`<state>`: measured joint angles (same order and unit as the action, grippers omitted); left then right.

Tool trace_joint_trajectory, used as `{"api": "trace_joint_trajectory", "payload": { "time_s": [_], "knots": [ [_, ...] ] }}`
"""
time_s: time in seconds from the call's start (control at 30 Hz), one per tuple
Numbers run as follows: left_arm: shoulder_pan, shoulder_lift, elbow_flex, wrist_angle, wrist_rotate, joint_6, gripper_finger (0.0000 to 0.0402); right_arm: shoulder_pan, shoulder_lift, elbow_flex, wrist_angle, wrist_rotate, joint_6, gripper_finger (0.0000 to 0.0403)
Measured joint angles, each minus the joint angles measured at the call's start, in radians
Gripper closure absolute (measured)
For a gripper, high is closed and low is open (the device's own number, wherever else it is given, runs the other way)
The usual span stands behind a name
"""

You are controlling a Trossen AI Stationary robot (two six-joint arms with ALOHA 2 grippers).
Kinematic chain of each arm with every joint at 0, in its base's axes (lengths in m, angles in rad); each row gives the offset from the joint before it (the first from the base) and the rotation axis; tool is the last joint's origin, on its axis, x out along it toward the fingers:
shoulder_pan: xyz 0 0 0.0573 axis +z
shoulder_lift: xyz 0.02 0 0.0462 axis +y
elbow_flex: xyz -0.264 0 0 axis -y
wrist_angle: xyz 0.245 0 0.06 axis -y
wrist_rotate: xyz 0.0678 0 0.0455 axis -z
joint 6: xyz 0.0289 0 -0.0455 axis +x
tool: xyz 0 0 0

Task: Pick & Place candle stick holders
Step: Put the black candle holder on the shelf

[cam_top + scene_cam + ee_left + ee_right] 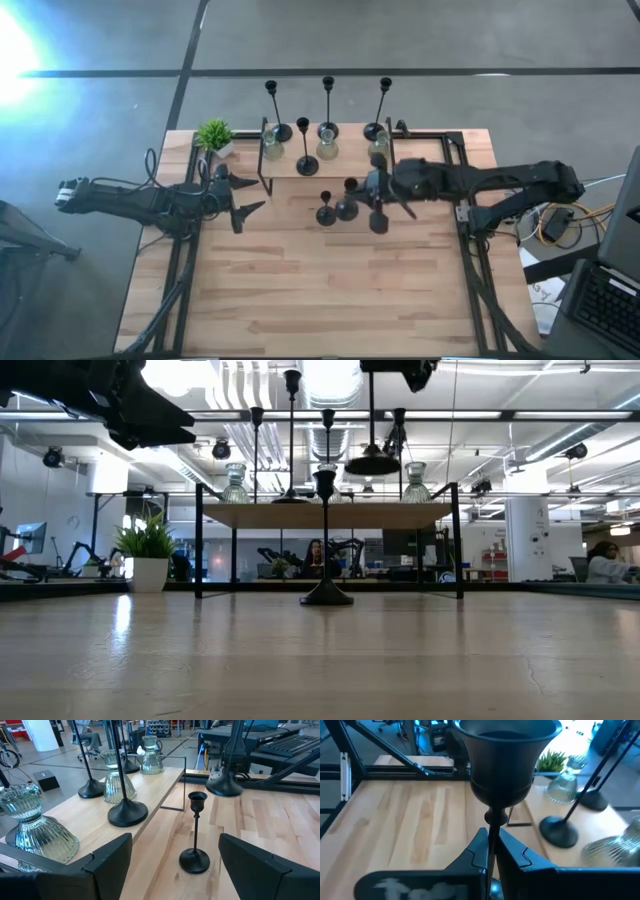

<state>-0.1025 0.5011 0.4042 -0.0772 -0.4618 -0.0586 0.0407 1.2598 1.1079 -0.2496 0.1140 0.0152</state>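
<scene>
While clamped upright by its thin stem in the right gripper (491, 851), the black metal candle stick holder (506, 767) is raised beside the wooden shelf (345, 160); left gripper (243, 200) spread, idle.

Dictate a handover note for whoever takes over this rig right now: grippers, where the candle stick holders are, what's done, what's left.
Right gripper: shut on the stem of a black holder, lifted clear of the table, in front of the shelf.
Left gripper: open, empty, by the shelf's left end.
On the shelf: four tall black holders and three glass holders.
On the table: one short black holder, upright.
Left, if the shelf is the goal: place the held one, then fetch the short one.
</scene>
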Motion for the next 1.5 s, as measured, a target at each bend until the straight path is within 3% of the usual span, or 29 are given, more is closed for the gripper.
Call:
{"api": "trace_joint_trajectory", "payload": {
  "time_s": [0.27, 0.5, 0.87, 1.5],
  "knots": [
    [0.0, 0.0, 0.0, 0.002, 0.0, 0.001, 0.0101, -0.09, 0.005, 0.101, -0.032, -0.095, -0.064, 0.0394],
    [0.0, 0.0, 0.0, 0.002, 0.0, 0.001, 0.0101, -0.213, 0.005, 0.104, -0.013, -0.238, -0.051, 0.0394],
    [0.0, 0.0, 0.0, 0.002, 0.0, 0.003, 0.0101, -0.345, 0.035, 0.094, 0.007, -0.35, -0.076, 0.0394],
    [0.0, 0.0, 0.0, -0.002, 0.001, 0.016, 0.0101, -0.409, 0.207, 0.159, 0.059, -0.413, -0.131, 0.0394]
  ]
}}
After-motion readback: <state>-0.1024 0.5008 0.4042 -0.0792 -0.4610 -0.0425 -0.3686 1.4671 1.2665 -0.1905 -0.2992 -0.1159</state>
